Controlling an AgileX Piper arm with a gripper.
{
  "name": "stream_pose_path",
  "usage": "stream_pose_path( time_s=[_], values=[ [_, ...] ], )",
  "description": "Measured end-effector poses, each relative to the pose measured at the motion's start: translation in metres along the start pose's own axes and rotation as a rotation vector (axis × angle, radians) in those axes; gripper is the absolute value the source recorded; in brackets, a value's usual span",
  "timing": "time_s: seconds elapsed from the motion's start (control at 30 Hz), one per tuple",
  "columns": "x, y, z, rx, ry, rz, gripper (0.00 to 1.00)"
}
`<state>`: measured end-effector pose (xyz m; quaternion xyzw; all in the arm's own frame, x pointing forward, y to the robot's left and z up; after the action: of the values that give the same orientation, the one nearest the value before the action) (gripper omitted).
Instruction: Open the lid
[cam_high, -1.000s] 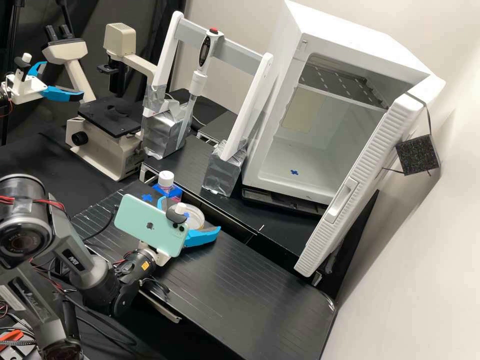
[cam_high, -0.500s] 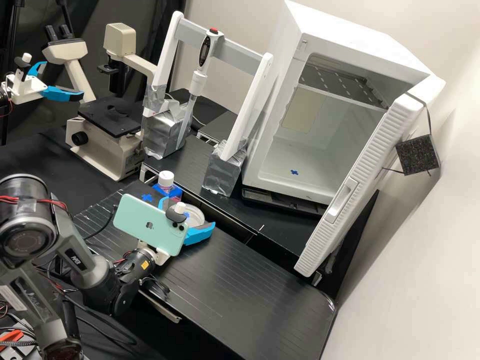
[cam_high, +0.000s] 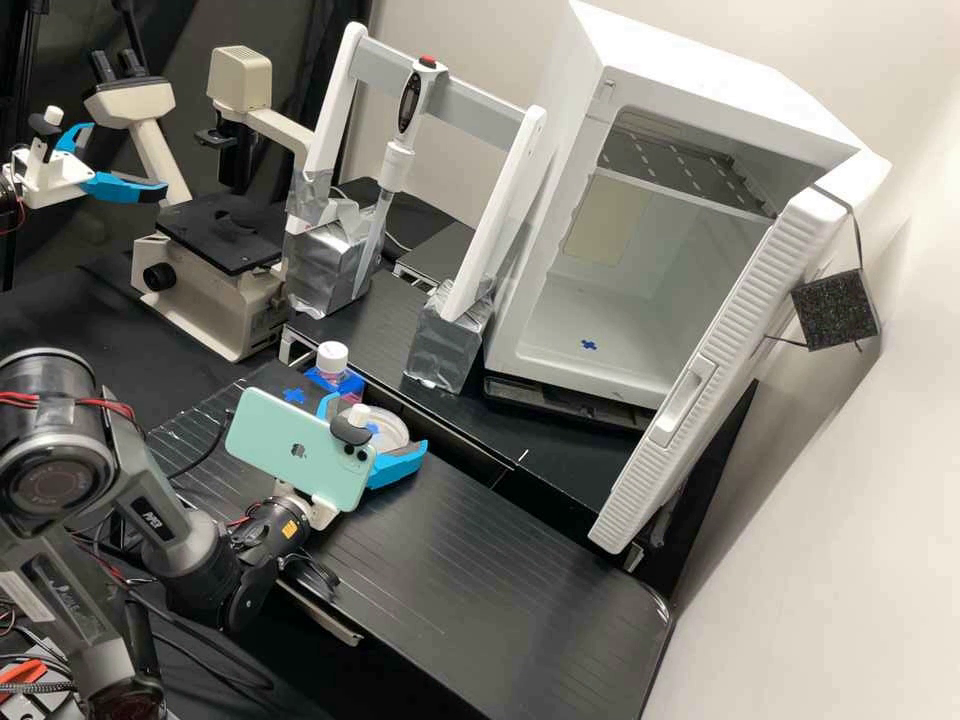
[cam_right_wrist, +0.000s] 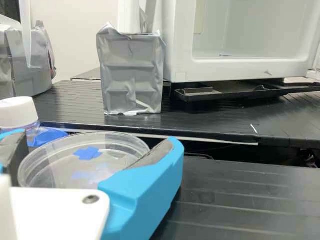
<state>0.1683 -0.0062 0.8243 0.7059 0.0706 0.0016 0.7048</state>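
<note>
In the high view the gripper (cam_high: 374, 424) is low over the black bench, its blue fingers on either side of a clear round petri dish (cam_high: 395, 428) with its lid. The wrist view has the gripper (cam_right_wrist: 98, 142) shut on the dish (cam_right_wrist: 112, 165); the right finger's dark pad (cam_right_wrist: 154, 154) lies against the rim. Part of the left finger is cut off by the picture's edge. A blue tape cross (cam_right_wrist: 87, 153) shows through the clear lid. Whether the pads hold the lid alone or the dish too, I cannot tell.
A white-capped bottle (cam_high: 332, 362) in a blue holder stands close behind the dish. Farther back are a foil-wrapped block (cam_high: 447, 340) of the pipette stand, a microscope (cam_high: 215, 240) and a white incubator (cam_high: 610, 290) with its door open. A phone (cam_high: 300, 450) sits on the wrist.
The gripper's fingers have come together around the dish, the right one moving inward. The dish has barely moved in the high view. The phone has barely moved.
</note>
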Motion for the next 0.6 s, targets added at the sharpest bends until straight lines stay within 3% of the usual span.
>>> stream_pose_path(
  time_s=[0.4, 0.6],
  values=[
    [-0.005, 0.006, -0.009, -0.002, 0.031, 0.040, 0.00],
    [-0.007, 0.009, -0.012, 0.012, 0.044, 0.057, 0.00]
  ],
)
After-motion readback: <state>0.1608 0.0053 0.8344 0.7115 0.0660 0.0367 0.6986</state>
